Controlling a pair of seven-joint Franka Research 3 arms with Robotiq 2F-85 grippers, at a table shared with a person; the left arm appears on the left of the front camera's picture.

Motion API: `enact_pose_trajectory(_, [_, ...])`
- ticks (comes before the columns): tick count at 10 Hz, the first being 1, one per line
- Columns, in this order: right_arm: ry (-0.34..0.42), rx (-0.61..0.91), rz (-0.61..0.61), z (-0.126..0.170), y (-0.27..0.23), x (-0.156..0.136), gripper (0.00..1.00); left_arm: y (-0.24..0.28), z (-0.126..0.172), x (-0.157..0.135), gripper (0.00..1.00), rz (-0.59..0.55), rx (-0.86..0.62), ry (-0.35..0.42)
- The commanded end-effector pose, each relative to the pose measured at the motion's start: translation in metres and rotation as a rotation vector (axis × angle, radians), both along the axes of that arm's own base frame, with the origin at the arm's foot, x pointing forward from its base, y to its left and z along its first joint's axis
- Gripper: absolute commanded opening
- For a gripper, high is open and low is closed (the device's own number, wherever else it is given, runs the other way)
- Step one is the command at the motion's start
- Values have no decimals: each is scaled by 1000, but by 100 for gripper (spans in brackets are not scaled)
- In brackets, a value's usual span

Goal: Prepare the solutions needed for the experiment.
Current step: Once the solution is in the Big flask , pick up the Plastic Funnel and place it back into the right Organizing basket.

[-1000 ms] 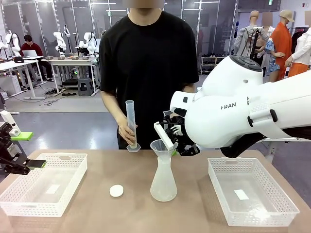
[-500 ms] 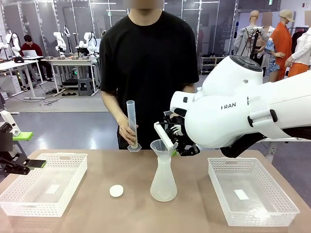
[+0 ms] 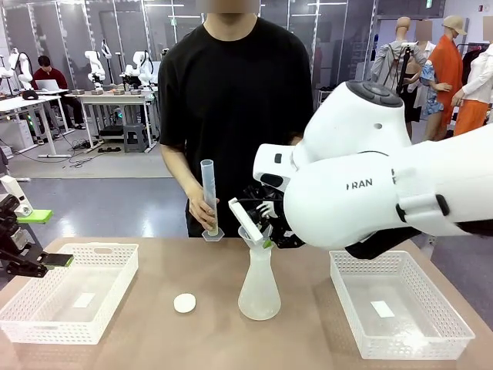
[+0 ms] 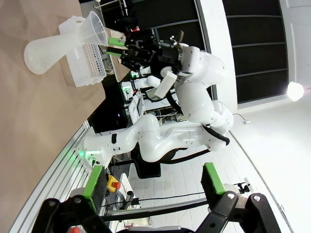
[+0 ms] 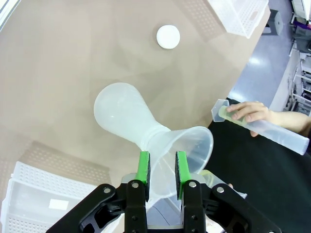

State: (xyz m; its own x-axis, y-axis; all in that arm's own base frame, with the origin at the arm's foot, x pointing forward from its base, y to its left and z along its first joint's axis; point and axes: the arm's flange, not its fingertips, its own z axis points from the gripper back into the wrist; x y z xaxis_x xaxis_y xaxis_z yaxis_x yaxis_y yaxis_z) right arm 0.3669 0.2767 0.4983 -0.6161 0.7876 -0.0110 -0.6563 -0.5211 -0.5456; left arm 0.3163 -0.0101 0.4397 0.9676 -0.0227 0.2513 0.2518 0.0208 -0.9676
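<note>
Pale yellow solution (image 5: 209, 175) in the measuring cylinder the person holds
Right hand (image 5: 162, 160) grasps its frosted-clear plastic vessel (image 3: 245, 219); left hand (image 4: 153, 170) is released beside a white mesh basket (image 3: 92, 248).

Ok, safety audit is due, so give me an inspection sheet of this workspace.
surface: brown tabletop, no spills seen
job's things: pale yellow liquid at the bottom of the frosted measuring cylinder in the person's hand; frosted conical flask with clear funnel in its neck
clutter: white round cap; left white plastic basket; right white plastic basket
grippers: left gripper open; right gripper shut on a small frosted plastic vessel
cables: floor cables by the far desks
surroundings: person in black shirt across the table
</note>
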Motion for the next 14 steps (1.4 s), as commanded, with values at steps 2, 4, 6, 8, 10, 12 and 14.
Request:
enact_pose_trajectory(2, [-26, -6, -59, 37, -12, -26, 29, 0, 2, -1, 100, -1, -4, -6])
enact_pose_trajectory(4, [42, -22, -183, 69, -38, -51, 29, 0, 2, -1, 100, -1, -4, -6])
enact_pose_trajectory(6, [153, 101, -385, 92, -74, -74, 29, 0, 2, -1, 100, -1, -4, -6])
enact_pose_trajectory(8, [231, 152, -531, 92, -101, -92, 29, 0, 2, -1, 100, -1, -4, -6])
enact_pose_trajectory(10, [237, 202, -525, 92, -103, -110, 29, 0, 2, -1, 100, -1, -4, -6])
enact_pose_trajectory(12, [236, 131, -491, 101, -108, -90, 29, 0, 2, -1, 100, -1, -4, -6])
enact_pose_trajectory(14, [236, 131, -491, 101, -108, -90, 29, 0, 2, -1, 100, -1, -4, -6])
